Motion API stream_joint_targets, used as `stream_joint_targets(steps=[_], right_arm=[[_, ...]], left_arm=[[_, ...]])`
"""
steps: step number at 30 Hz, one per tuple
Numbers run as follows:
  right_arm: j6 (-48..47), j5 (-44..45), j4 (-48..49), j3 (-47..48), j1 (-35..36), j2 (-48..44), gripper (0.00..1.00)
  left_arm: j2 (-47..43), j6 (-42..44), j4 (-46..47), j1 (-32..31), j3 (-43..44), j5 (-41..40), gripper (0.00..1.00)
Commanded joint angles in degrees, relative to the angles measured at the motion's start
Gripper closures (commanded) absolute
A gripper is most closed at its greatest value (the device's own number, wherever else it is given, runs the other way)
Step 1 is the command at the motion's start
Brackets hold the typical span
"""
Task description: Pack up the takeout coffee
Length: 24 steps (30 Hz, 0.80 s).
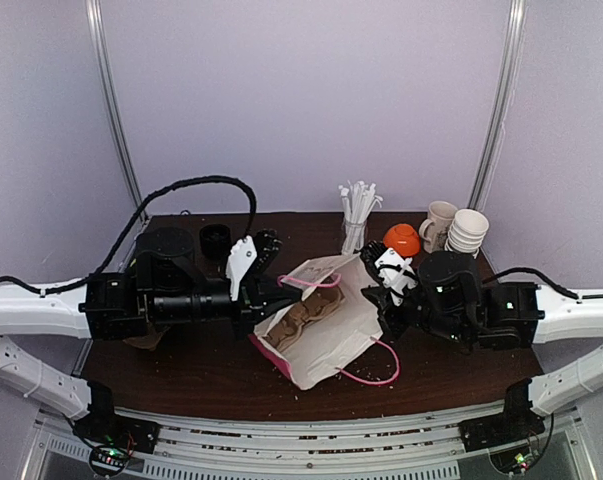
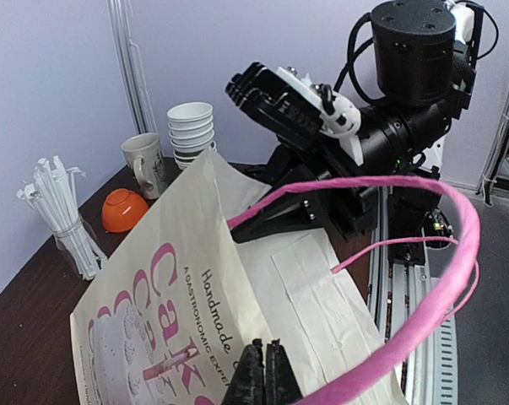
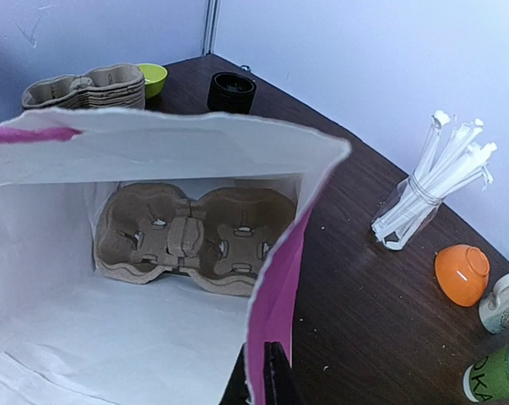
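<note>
— While both claws are at the bag, what else stands on the table?

— Plenty. A paper bag stands tilted mid-table, mouth open, with a cardboard cup carrier inside against its bottom. Along the far edge to the right are a clear holder of wrapped straws, an orange bowl, a beige mug and a stack of white cups. On the far left sit a stack of spare carriers and a green bowl.

— Any writing?

— The bag's face reads "Handmade" in dark letters beside big pink letters starting "Ca". A smaller line ends in "ASTRONOMIC EXP", then runs out of sight.

— How are the claws?

— The left claw is clenched on the bag's upper rim, right by the pink handle. The right claw is clenched on the bag's pink side edge at the mouth.

— And the coffee?

— The takeout coffee stands upright at the table's far left, beyond the bag's raised wall and just beside the left arm. It looks dark all over from here. Neither claw touches it; the bag and the left arm lie between it and the right claw.
</note>
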Motion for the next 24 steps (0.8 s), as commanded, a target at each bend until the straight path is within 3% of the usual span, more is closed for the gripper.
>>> stream_joint_targets(steps=[1, 13, 18, 24], right_arm=[[-5.62, 7.10, 10.70, -2.14, 2.24, -1.48, 1.00], [-8.44, 8.60, 14.03, -3.39, 3.47, -0.29, 1.00], [-5.58, 5.65, 6.35, 2.87, 2.88, 2.02, 1.00], [1.06, -4.91, -4.36, 12.90, -1.73, 4.06, 1.00]], left_arm=[[-1.44, 7.15, 5.69, -0.56, -2.10, -1.09, 1.00], [-1.78, 7.49, 7.65, -0.61, -3.86, -2.40, 1.00], [-0.67, 2.00, 8.89, -0.61, -1.12, -3.70, 1.00], [1.08, -9.56, 10.79, -0.61, 2.87, -3.89, 1.00]])
